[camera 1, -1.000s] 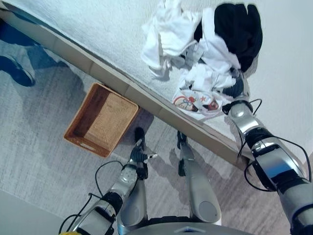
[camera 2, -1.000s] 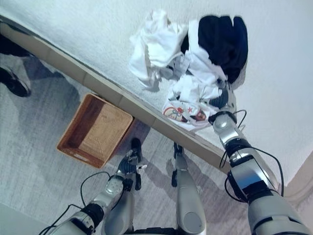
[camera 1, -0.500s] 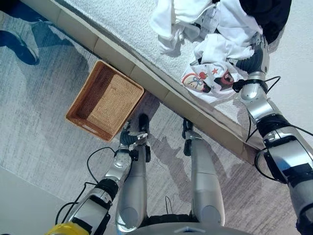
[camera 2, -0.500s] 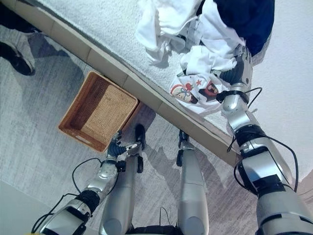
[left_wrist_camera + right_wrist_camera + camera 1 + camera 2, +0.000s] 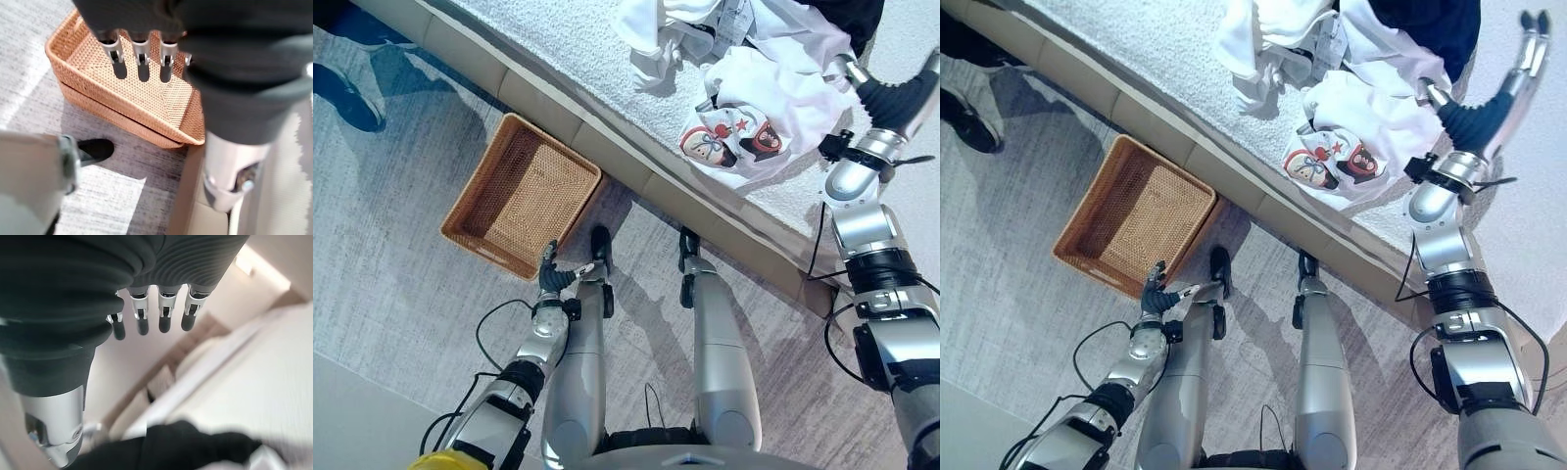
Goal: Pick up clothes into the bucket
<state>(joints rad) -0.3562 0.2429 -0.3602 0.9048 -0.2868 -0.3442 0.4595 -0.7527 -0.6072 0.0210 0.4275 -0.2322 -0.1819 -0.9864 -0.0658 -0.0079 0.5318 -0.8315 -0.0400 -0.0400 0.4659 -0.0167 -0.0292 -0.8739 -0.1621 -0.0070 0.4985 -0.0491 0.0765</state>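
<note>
A pile of clothes lies on the white bed (image 5: 558, 49): a white shirt with a cartoon print (image 5: 744, 137) near the bed's edge, crumpled white garments (image 5: 651, 29) and a dark garment (image 5: 1425, 24) behind it. My right hand (image 5: 1489, 103) is raised to the right of the pile, its fingers (image 5: 164, 313) straight and holding nothing. The dark garment (image 5: 186, 445) shows below it. An empty wicker basket (image 5: 529, 201) sits on the floor beside the bed. My left hand (image 5: 550, 277) hangs open by the basket's near corner, fingers (image 5: 141, 51) over the basket (image 5: 146, 98).
The bed's beige base (image 5: 607, 157) runs diagonally between the basket and the clothes. A person's dark shoe (image 5: 352, 98) stands on the grey carpet at the far left.
My right hand has lifted off the edge of the clothes pile, up and to the right, with nothing in it. My left hand has edged toward the basket. The camera shifted earlier.
</note>
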